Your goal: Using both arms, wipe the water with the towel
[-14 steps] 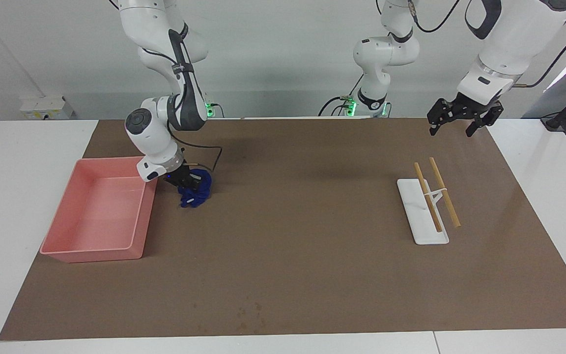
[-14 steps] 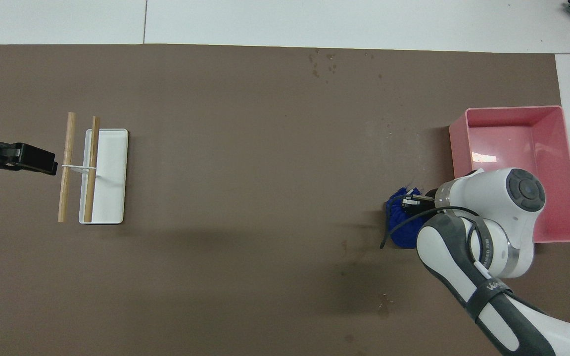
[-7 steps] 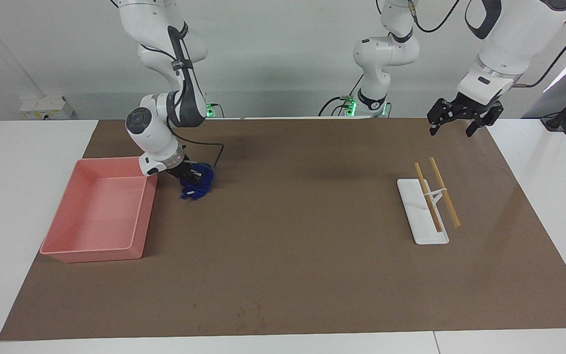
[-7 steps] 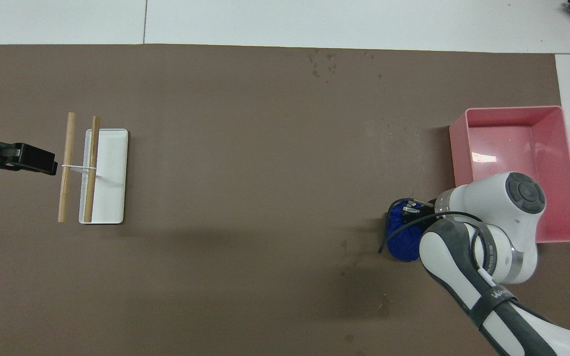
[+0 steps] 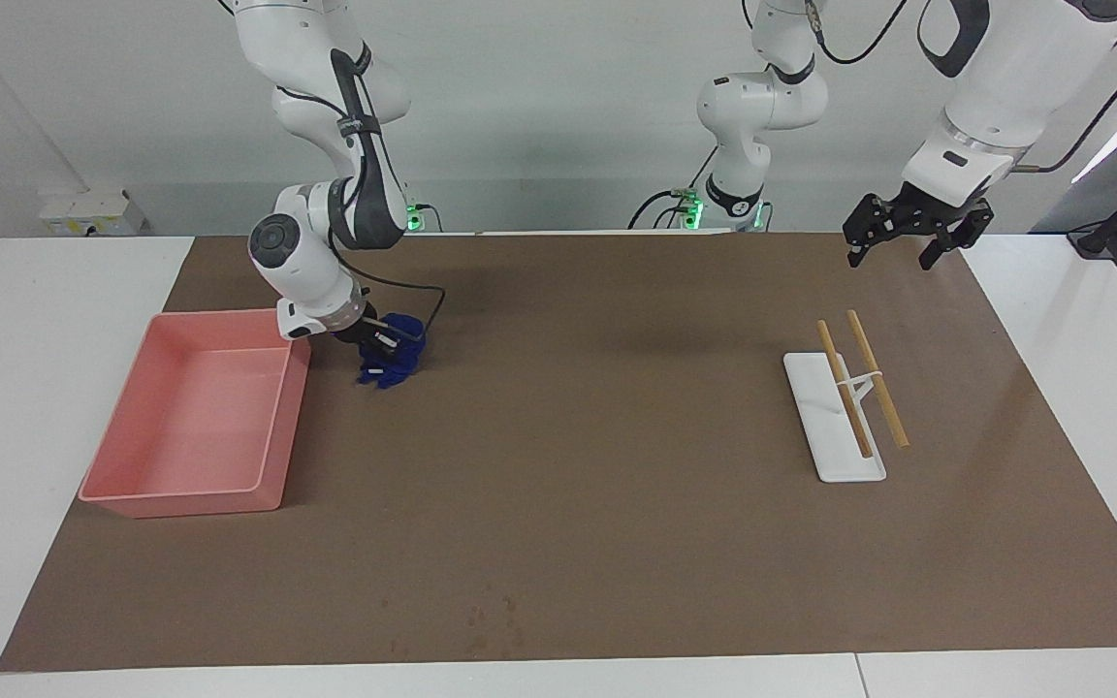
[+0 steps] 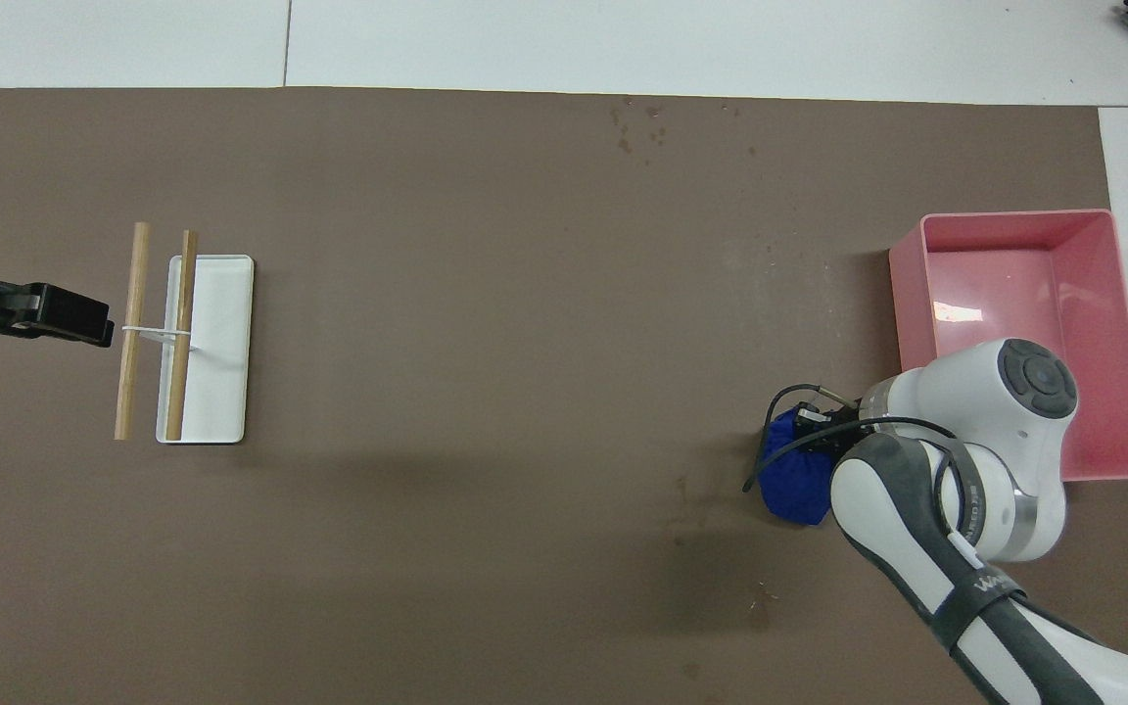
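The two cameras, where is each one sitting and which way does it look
Facing view: high across the table, looking at the robots; both arms show, the right hand shut on the towel, the left hand open in the air.
Overhead view: high above the robots' end, looking steeply down; the right arm's wrist covers part of the towel, the left hand pokes in.
Shared: towel, pink tray, white rack, half a turn apart.

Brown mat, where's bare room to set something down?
The brown mat lies bare between the pink tray and the white rack holding two wooden sticks. It's crowded beside the tray, where the right gripper clamps the towel. The left gripper hangs open above the mat's corner.
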You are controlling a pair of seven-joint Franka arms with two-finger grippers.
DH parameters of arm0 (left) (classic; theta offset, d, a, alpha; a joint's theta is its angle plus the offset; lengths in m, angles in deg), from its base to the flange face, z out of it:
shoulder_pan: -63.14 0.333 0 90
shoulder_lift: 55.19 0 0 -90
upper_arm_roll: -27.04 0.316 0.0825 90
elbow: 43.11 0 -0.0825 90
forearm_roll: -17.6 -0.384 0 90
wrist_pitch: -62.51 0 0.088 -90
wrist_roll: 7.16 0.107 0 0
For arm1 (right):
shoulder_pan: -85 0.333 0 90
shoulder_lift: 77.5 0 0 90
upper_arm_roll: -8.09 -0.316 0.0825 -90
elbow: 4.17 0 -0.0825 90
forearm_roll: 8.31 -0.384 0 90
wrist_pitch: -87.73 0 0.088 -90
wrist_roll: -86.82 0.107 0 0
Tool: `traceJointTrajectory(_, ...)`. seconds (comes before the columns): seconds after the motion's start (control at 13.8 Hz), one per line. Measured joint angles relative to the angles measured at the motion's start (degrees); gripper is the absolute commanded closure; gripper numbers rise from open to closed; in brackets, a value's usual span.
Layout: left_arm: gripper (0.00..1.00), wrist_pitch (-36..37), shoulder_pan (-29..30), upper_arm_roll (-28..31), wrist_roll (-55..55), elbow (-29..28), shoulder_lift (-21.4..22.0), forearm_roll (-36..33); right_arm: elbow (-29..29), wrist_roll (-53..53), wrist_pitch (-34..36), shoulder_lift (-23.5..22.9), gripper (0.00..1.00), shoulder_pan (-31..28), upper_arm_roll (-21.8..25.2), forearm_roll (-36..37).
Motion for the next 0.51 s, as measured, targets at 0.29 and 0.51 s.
traceJointTrajectory(0.29,0.00,0.0,0.0,0.0,0.0,0.0,0.0,0.0,3.9,-3.5,0.0,-1.5,1.00,0.2,-0.1,7.0)
traceJointTrajectory(0.51,0.00,0.0,0.0,0.0,0.0,0.0,0.0,0.0,8.7,-5.6,0.0,-3.6,1.00,-0.1,-0.1,19.6)
